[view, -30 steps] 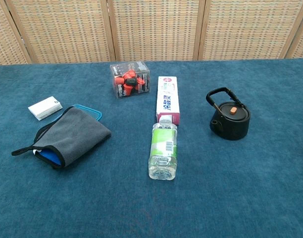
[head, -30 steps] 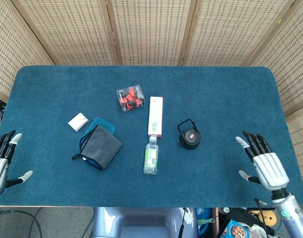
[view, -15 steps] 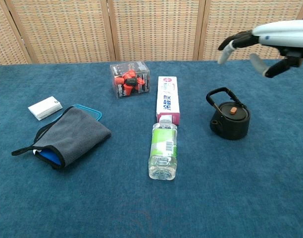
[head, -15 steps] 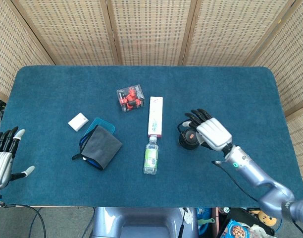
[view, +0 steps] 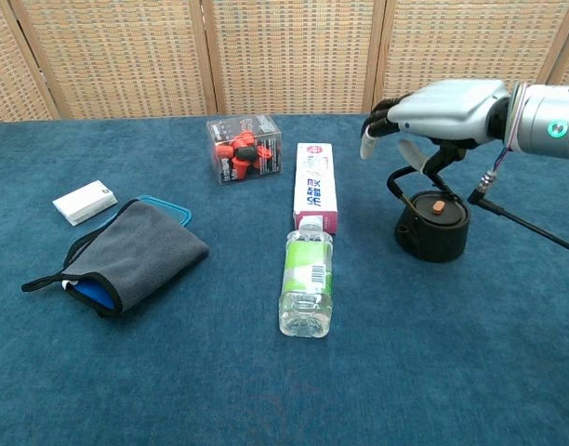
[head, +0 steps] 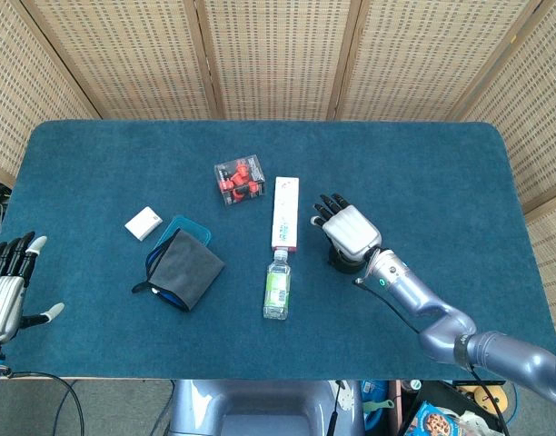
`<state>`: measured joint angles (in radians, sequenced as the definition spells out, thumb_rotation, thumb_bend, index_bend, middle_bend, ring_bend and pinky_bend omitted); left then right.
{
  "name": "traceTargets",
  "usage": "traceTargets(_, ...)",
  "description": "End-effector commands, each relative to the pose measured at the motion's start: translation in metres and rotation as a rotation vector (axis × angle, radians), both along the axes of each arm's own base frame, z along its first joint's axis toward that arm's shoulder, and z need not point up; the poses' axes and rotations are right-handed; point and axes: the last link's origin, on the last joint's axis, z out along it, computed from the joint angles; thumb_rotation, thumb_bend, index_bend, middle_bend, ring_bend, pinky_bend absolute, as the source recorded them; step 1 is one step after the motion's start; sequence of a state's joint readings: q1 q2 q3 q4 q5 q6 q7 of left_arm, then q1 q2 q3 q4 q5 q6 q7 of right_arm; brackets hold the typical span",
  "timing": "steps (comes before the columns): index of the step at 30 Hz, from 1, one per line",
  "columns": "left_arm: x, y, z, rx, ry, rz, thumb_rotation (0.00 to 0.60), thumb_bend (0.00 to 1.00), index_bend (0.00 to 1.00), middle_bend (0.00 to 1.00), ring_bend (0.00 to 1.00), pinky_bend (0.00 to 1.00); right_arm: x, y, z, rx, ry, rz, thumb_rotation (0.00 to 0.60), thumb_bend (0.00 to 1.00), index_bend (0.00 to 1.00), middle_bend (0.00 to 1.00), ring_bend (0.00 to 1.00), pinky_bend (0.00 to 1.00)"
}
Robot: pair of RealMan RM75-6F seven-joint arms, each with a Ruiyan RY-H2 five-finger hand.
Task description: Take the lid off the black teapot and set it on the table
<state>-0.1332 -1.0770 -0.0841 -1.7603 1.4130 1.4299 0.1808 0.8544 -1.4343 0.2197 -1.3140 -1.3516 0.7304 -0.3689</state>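
Note:
The black teapot [view: 433, 228] stands on the blue table right of centre, its lid [view: 424, 202] in place with a small orange knob [view: 437, 206] on top. My right hand [view: 444, 100] hovers just above it, palm down and fingers apart, holding nothing; its thumb hangs by the raised wire handle [view: 403, 177]. In the head view the right hand [head: 350, 230] covers most of the teapot [head: 344, 264]. My left hand [head: 5, 289] is spread open off the table's front left corner.
Left of the teapot lie a pink-and-white carton [view: 314, 186] and a clear bottle with a green label [view: 308, 277]. Further left are a clear box of red pieces [view: 243, 149], a grey cloth on a blue container [view: 136, 249] and a small white box [view: 85, 202].
My right hand has swung in from the table's right front edge, then shifted left and lower until it hangs over the teapot. The left hand has barely moved.

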Motion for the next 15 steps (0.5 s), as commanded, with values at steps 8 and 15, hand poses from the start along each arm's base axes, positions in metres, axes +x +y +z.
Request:
traceTargets(8, 0.001, -0.001, -0.001, -0.009, -0.001, -0.003, 0.600, 0.00, 0.00, 0.00, 0.00, 0.00, -0.016, -0.001, -0.011, -0.018, 0.105, -0.031, 0.600, 1.00, 0.31, 0.25, 0.07, 0.16)
traceTargets(15, 0.001, -0.001, -0.001, -0.012, -0.001, -0.006, 0.600, 0.00, 0.00, 0.00, 0.00, 0.00, -0.026, -0.003, -0.010, -0.034, 0.143, -0.064, 0.600, 1.00, 0.33, 0.28, 0.07, 0.16)
